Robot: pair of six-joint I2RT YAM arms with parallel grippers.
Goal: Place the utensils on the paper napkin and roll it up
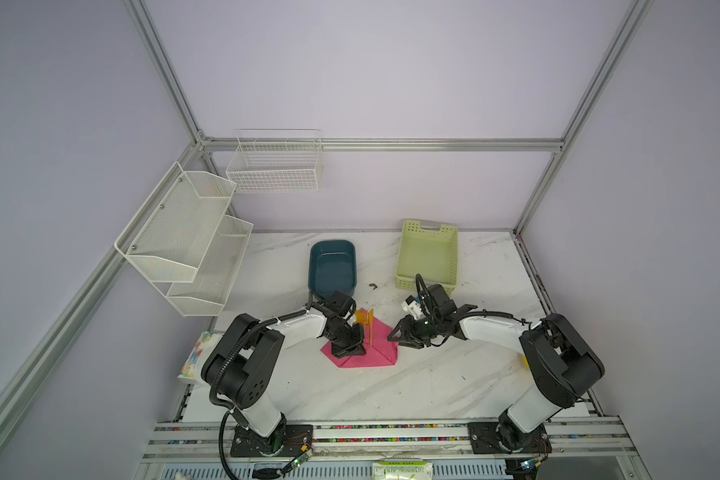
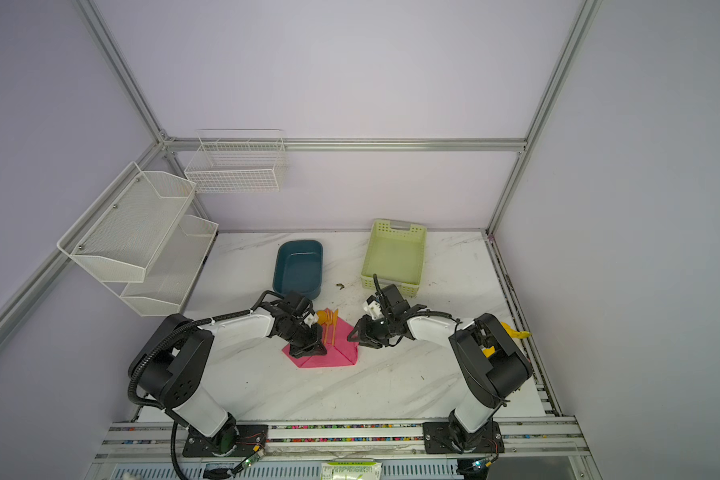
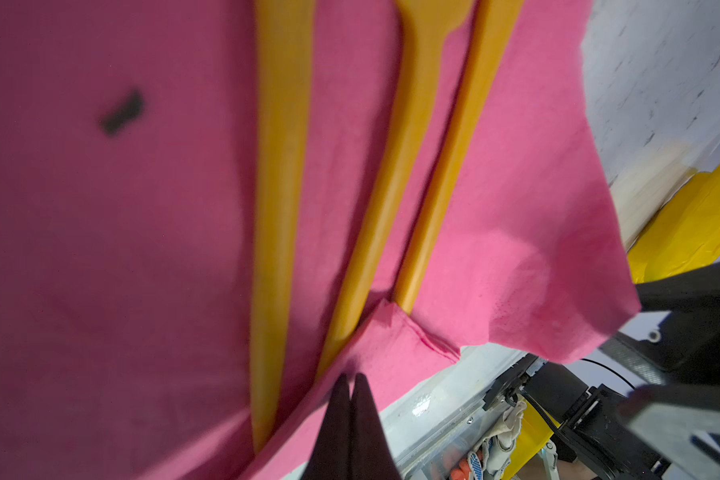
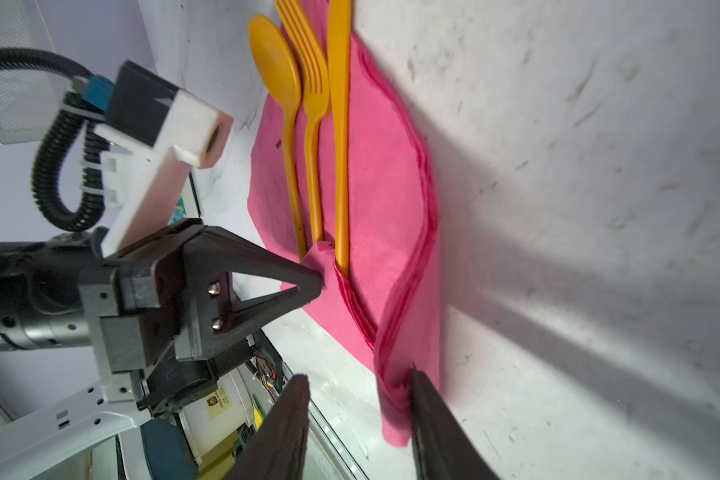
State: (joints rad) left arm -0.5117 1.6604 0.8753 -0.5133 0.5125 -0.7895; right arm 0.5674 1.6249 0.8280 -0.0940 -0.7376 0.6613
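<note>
Blue tub [image 1: 332, 266], green basket [image 1: 427, 253] behind napkin [image 1: 377, 353]; left hand [image 1: 355, 351] covers part.

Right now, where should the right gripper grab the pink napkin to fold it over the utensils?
Probably its right corner, coming low from the right: that flap of the paper napkin curls up off the table inside the open right gripper, clear of the knife.

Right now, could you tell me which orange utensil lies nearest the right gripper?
The knife, the flat bladed piece; fork and spoon lie beyond it.
</note>
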